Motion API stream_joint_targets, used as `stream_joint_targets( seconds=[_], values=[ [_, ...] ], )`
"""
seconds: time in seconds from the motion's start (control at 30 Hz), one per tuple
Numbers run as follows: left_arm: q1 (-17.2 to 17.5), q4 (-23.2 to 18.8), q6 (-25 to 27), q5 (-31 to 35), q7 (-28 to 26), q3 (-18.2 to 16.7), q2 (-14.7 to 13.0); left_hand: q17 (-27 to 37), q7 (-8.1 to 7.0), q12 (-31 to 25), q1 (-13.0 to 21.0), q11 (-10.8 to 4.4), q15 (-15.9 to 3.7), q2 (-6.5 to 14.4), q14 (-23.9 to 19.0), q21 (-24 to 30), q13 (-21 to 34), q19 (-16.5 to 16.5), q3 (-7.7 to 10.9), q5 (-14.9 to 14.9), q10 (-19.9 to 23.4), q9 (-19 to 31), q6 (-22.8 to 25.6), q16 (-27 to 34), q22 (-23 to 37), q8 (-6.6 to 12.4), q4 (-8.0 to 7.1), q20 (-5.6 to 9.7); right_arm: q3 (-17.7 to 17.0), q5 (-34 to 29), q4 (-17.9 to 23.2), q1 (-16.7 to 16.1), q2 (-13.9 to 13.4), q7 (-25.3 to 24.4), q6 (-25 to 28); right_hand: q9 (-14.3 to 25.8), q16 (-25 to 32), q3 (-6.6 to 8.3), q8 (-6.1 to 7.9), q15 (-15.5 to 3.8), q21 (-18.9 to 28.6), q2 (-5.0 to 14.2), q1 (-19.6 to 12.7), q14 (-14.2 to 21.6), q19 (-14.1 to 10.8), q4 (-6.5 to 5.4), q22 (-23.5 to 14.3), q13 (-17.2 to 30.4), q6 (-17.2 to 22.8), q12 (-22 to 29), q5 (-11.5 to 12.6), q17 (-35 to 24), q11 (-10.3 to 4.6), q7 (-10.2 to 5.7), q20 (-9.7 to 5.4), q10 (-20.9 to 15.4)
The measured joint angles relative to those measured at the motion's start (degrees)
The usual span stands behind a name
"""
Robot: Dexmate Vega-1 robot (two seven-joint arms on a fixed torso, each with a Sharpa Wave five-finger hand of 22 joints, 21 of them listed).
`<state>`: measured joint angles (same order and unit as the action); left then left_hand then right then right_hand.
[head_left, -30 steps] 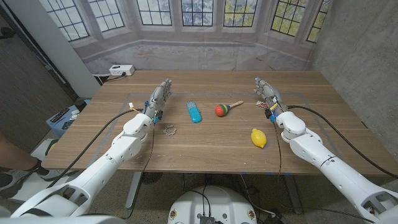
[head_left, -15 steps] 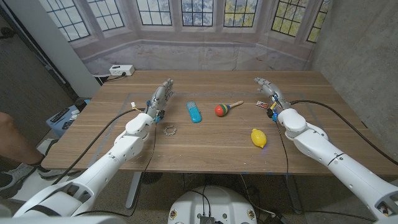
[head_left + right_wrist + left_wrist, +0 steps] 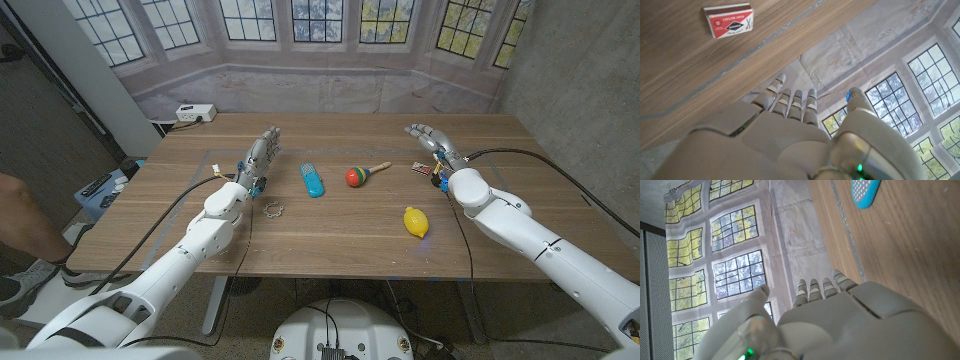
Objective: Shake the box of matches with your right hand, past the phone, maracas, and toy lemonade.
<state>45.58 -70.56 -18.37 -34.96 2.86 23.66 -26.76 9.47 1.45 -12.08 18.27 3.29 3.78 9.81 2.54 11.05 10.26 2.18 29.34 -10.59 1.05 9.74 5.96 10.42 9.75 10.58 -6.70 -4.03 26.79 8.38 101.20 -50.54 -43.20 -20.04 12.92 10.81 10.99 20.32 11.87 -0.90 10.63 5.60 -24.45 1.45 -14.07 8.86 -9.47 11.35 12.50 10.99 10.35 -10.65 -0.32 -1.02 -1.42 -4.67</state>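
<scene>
On the counter (image 3: 330,225), the matchbox (image 3: 421,167) lies flat at the right, well below my raised right hand (image 3: 432,142), which holds nothing, fingers spread and reaching past the box toward the far edge. I judge the main risk is a bad close: the box is low and flat, so if I bring the fingers (image 3: 790,100) down off-centre they may push it along the wood or tip it rather than pinch it. A loose pinch could also let it fly on the first shake, toward the maraca (image 3: 362,175) or lemon (image 3: 416,221); my left hand (image 3: 259,155) waits with straight fingers, holding nothing.
</scene>
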Motion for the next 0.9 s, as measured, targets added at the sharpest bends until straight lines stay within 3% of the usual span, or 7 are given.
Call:
stream_joint_targets(
  seconds=[0.3,0.5,0.9],
  values=[
    [-0.5,0.8,-0.6,-0.1,0.0,0.0,0.9,0.0,-0.02,0.0,0.0,-0.33,0.0,0.0,-0.6,0.0,0.0,0.4,0.38,0.0,0.5,0.0,0.6,0.0,0.0,0.0,0.38,0.04,2.8,-6.4,2.4,2.3,-1.3,0.1,7.9,0.3,0.0,-0.08,0.0,1.14,0.0,-0.86,-1.3,-0.7,0.7,0.55,0.0,0.0,1.1,-0.6,0.0,-0.2,1.57,1.13,1.14,2.4],
    [-0.4,0.8,-0.7,-0.1,-0.3,0.0,1.1,0.0,-0.02,0.0,0.0,-0.33,0.0,0.0,-0.6,0.0,0.0,0.4,0.38,0.0,0.5,0.0,0.6,0.0,0.0,0.0,0.38,0.04,4.7,-10.2,4.1,3.6,-2.1,0.7,12.7,0.3,0.0,0.16,0.44,1.55,0.0,-1.5,-2.4,-1.1,0.7,0.78,0.0,0.0,2.7,-0.7,0.0,-0.2,2.04,2.06,1.16,4.1],
    [0.1,0.6,-1.1,-0.5,-0.5,0.1,1.8,0.0,0.21,0.0,0.0,-0.12,0.41,0.0,-1.0,0.2,0.0,0.7,0.94,0.0,0.7,0.0,0.8,0.0,0.0,0.0,0.46,-0.27,8.0,-17.2,7.2,5.5,-3.5,2.0,21.7,0.5,0.0,0.16,1.5,1.58,0.0,-2.72,-4.7,-1.1,0.6,1.27,0.0,0.0,6.3,-0.2,0.0,-0.2,2.45,3.81,1.0,4.1]
  ],
)
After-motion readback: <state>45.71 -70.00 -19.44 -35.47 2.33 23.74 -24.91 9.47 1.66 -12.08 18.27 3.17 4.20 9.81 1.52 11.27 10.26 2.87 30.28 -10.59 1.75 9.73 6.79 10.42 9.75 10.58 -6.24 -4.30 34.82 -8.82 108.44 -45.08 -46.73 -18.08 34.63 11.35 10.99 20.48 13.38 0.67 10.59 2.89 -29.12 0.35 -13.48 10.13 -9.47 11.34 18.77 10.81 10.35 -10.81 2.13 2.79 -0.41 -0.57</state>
